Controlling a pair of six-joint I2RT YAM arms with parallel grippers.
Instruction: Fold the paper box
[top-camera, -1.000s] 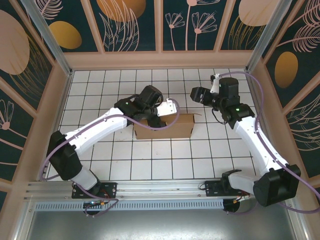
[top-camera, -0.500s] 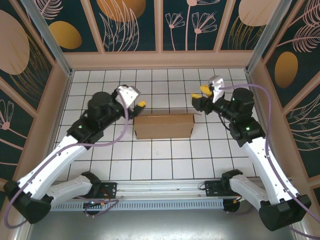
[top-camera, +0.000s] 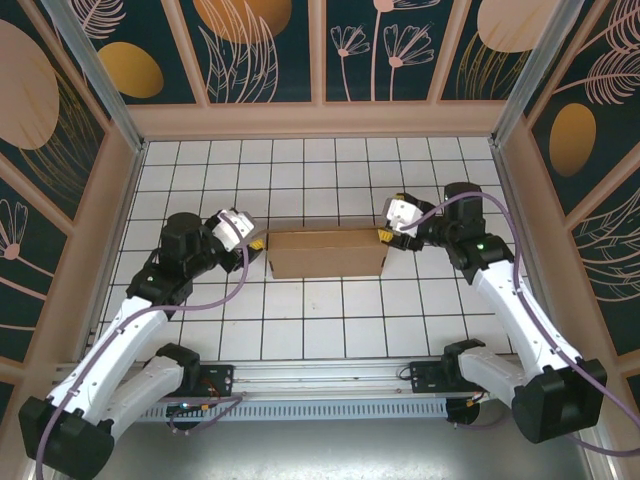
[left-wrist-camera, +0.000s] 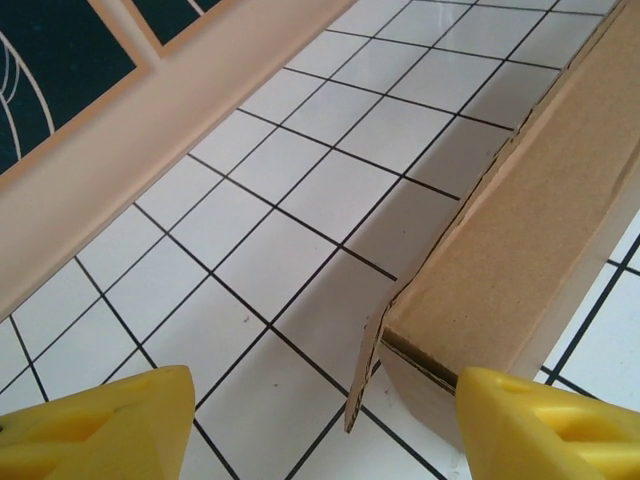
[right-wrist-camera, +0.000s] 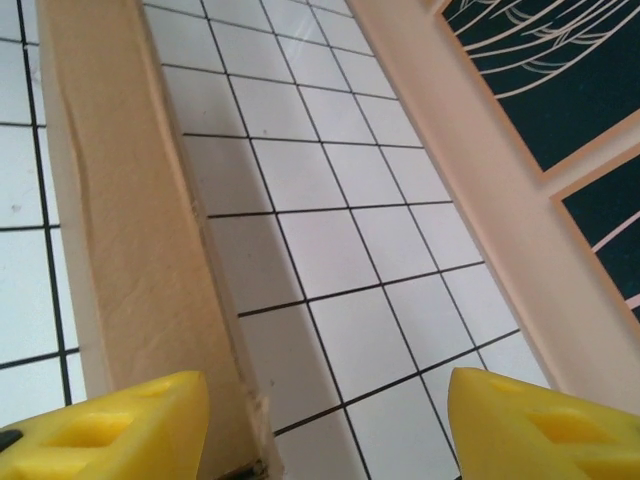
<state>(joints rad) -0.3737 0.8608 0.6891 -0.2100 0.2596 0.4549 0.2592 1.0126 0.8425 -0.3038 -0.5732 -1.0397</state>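
The paper box (top-camera: 327, 252) lies in the middle of the table (top-camera: 300, 330); the left gripper (top-camera: 256, 243) at its left end and the right gripper (top-camera: 385, 233) at its right end both stand spread, holding nothing. A loose flap (left-wrist-camera: 362, 370) juts from the left corner; an uneven squeeze could crumple it or skew the box.

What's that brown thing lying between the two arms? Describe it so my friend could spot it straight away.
Look at the white tiled table ringed by dark flower-patterned walls. Near its middle, between the left gripper and right gripper, lies the paper box. It is the sole brown cardboard thing there: a long, low carton.
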